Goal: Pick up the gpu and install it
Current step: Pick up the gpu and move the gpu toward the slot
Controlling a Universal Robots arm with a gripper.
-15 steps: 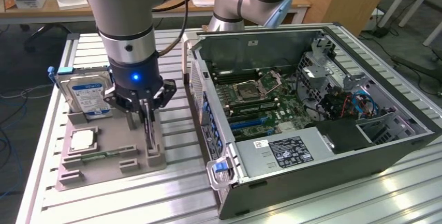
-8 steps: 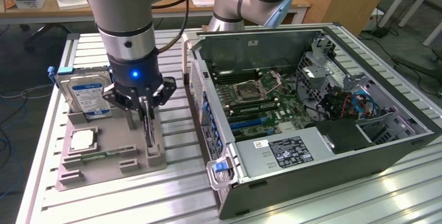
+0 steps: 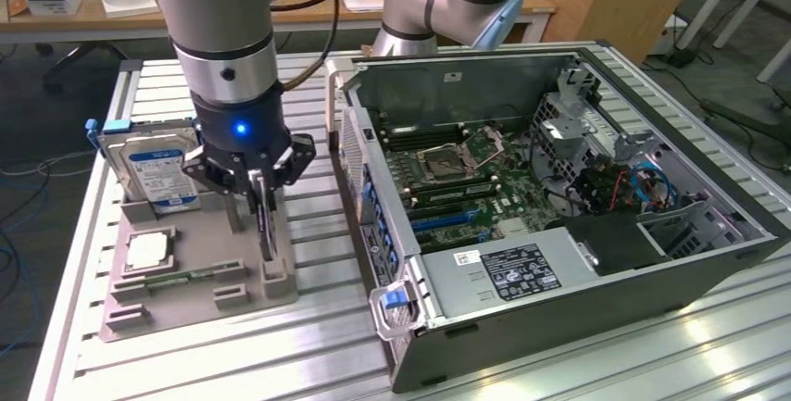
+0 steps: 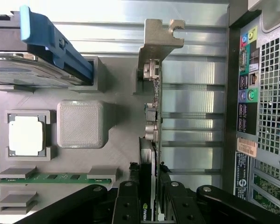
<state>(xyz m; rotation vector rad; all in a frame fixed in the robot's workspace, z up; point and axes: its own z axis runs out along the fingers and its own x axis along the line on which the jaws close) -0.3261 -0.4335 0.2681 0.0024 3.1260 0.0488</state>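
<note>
Lettering on the gpu (image 4: pixel 152 116) reads NVIDIA in the wrist view. The gripper (image 3: pixel 261 199) is narrowly parted, clamped on the card's top edge. The card stands on edge on the grey holder (image 3: pixel 185 299), beside the case (image 3: pixel 557 271). Print on the drive (image 3: pixel 155 174) label and on the case's white sticker (image 3: pixel 520 271) is too small to read.

The pincer (image 3: pixel 262 195) seems clamped on the upright gpu (image 3: pixel 267 234) in the grey holder (image 3: pixel 185 294).
</note>
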